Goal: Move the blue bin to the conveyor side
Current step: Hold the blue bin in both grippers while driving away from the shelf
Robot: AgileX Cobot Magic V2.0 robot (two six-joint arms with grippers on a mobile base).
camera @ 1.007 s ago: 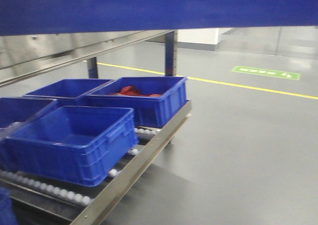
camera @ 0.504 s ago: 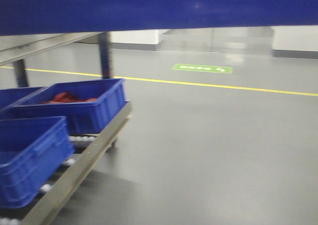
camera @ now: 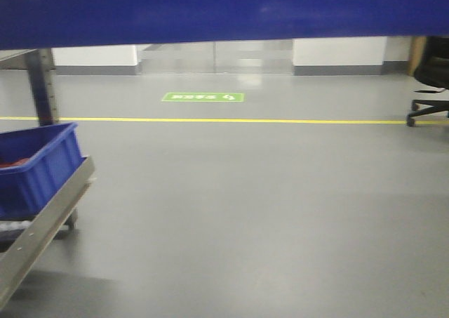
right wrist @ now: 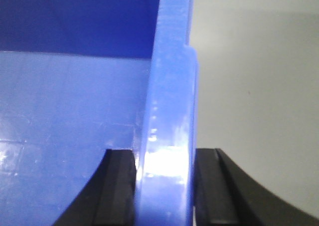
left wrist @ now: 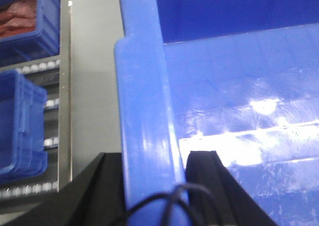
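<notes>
Glossy grey floor (camera: 280, 213) ahead | large bright-blue glossy plastic bin (camera: 224, 9) held high | left end effector (left wrist: 152, 183), right end effector (right wrist: 164, 183) clamped opposite walls for level carry

Only a strip of the blue bin (camera: 224, 12) is seen out front, chopped by the top edge. A second crate (camera: 35, 167) is clipped at left, a chair (camera: 431, 79) at right. The green floor sign (camera: 203, 97) can't be read. In the wrist views the left gripper (left wrist: 157, 158) and right gripper (right wrist: 164, 153) are cropped at the bottom.
</notes>
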